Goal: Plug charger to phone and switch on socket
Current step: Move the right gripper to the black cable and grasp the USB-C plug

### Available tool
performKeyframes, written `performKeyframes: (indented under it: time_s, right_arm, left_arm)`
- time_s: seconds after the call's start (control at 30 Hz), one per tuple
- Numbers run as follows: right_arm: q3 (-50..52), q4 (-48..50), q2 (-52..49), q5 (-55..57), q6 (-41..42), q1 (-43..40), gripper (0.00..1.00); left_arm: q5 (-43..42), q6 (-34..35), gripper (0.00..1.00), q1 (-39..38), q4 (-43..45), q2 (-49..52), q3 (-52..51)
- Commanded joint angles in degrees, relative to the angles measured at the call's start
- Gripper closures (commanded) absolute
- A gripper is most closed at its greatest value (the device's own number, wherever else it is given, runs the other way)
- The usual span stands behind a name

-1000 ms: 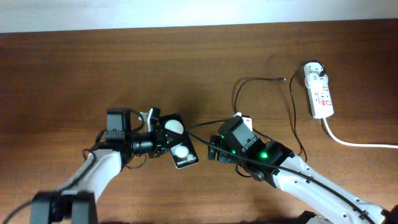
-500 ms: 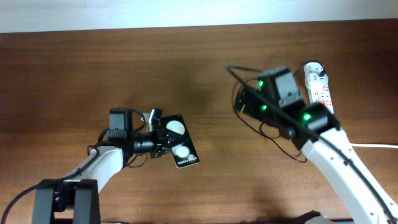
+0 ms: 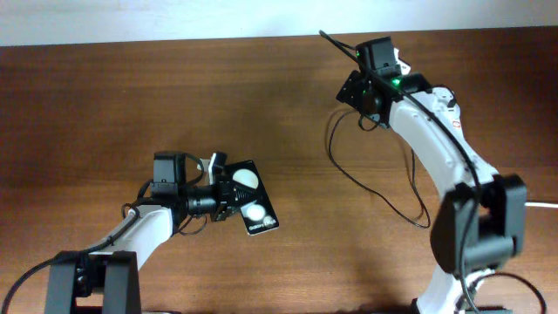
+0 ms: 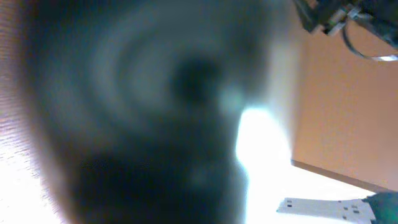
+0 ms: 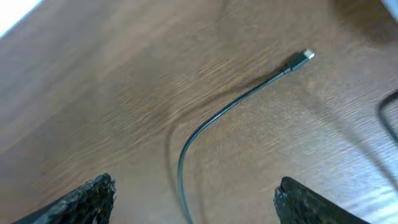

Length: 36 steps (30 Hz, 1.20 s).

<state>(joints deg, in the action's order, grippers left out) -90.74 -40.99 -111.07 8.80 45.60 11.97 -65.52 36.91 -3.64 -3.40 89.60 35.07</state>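
The black phone (image 3: 251,202) with two white reflections sits tilted in my left gripper (image 3: 225,195), which is shut on its left edge. The left wrist view is mostly a dark blur. My right gripper (image 3: 356,94) is at the back of the table, open and empty (image 5: 196,205). It hovers over the charger's thin black cable (image 5: 211,121), whose metallic connector tip (image 5: 307,55) lies on the wood. The cable loops across the table (image 3: 384,196). The white socket (image 3: 452,109) is mostly hidden under the right arm; the white adapter cannot be made out.
The socket's thick white cord (image 3: 545,205) runs off the right edge. The table's back edge meets a white wall close behind the right gripper. The right arm (image 4: 336,18) shows in the left wrist view's top right corner.
The right arm has swung from the middle of the table near the phone to the back right, above the cable's connector end. The left gripper keeps hold of the phone and has barely moved.
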Motion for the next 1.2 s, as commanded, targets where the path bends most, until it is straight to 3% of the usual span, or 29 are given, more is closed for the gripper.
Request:
performKeyframes:
  time_s: [0.0, 0.1, 0.2, 0.33, 0.63, 0.8, 1.0, 1.17]
  right_arm:
    - [-0.94, 0.81, -5.01, 0.85, 9.84, -1.62, 0.15]
    - [-0.94, 1.77, -8.50, 0.42, 15.19, -2.40, 0.15]
    - [-0.94, 6.49, -11.26, -1.84, 15.34, -2.67, 0.15]
    - [-0.92, 12.66, -14.08, -5.57, 15.37, -2.67, 0.36]
    - [-0.87, 13.35, -16.17, -6.29, 13.88, -2.60, 0.75]
    - [-0.87, 12.92, -16.17, -17.92, -0.85, -2.21, 0.93]
    - [-0.87, -0.57, -16.17, -20.76, -14.88, 2.78, 0.95]
    - [-0.66, -17.44, -16.17, -15.13, -16.90, 7.65, 0.95]
  left_arm:
    - [-0.76, -0.09, 1.00, 0.04, 0.35, -0.04, 0.24]
    - [-0.61, -0.09, 1.00, 0.04, 0.35, -0.04, 0.24]
    - [-0.20, -0.09, 1.00, 0.04, 0.33, -0.04, 0.24]
    - [0.87, -0.09, 1.00, 0.04, 0.20, -0.04, 0.24]
    - [2.43, -0.09, 1.00, 0.04, 0.11, -0.04, 0.24]
    - [2.58, -0.09, 1.00, 0.04, 0.13, -0.04, 0.24]
    - [2.62, -0.09, 1.00, 0.04, 0.13, -0.04, 0.24]
    - [2.64, -0.09, 1.00, 0.04, 0.15, -0.04, 0.24]
